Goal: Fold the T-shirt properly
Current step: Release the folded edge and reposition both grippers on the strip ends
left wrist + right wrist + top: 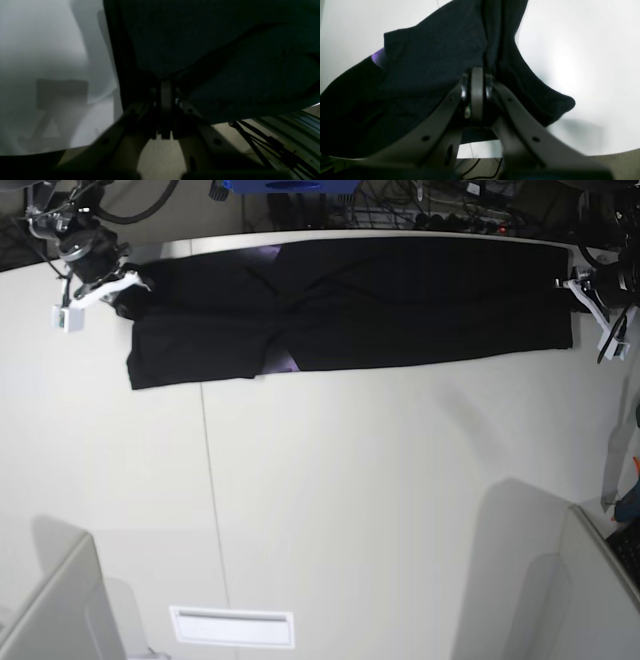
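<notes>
At the far left of the base view, the right end effector [118, 283] sits on the corner of the T-shirt [400, 305]. Its wrist view shows the two fingers [477, 92] pressed together with black cloth bunched up around them, so it is closed on the fabric. A small patch of purple print [378, 57] peeks out at a fold on the left of that view, and a matching pale purple spot [283, 361] shows along the near edge of the cloth in the base view.

The T-shirt lies as a long, dark band across the far part of the white bench [350, 510], stretched from the left end effector's side to the right's, wider toward the left and narrower toward the right, with soft creases near the middle.

At the far right edge, the left end effector [582, 288] meets the other end of the band. In its wrist view the fingers [166, 97] stand close together over a sheet of dark cloth, closed on the T-shirt's edge, though the picture is dim there.
</notes>
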You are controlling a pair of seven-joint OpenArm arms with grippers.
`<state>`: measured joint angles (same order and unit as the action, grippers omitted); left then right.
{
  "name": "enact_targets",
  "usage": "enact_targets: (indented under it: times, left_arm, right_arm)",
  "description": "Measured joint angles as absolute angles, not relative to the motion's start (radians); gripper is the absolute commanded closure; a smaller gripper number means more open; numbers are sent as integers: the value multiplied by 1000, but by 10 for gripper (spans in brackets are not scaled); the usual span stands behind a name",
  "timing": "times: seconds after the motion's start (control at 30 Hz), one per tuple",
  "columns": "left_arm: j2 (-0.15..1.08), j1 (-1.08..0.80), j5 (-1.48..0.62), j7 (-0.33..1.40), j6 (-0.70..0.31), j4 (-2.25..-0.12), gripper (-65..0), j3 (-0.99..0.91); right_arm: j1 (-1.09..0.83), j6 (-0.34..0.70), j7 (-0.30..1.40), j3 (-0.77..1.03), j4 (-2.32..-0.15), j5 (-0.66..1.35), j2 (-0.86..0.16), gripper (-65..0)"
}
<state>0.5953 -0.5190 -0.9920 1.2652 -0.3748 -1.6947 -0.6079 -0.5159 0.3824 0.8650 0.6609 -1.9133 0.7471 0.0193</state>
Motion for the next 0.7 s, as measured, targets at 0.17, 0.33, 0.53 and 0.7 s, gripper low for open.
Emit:
enact_targets:
  times: [0.17,0.33,0.53,0.7]
  left_arm:
    - [596,-519,-987,1261,-374,-1708,-301,-610]
    - [592,-522,-985,1260,-374,-1760,-467,-613]
    - [514,-515,-975,1257,-372,-1875,-150,-783]
    - [399,-511,-942,1263,-379,-1875,0,-771]
  right_arm:
    - [-527,382,865,661,-1913,751,19,-224]
    - [-527,383,865,727,-1911,752,28,-270]
    - [-524,536,862,748,-1952,754,28,-204]
    - [-444,598,902,743,-1925,753,26,0]
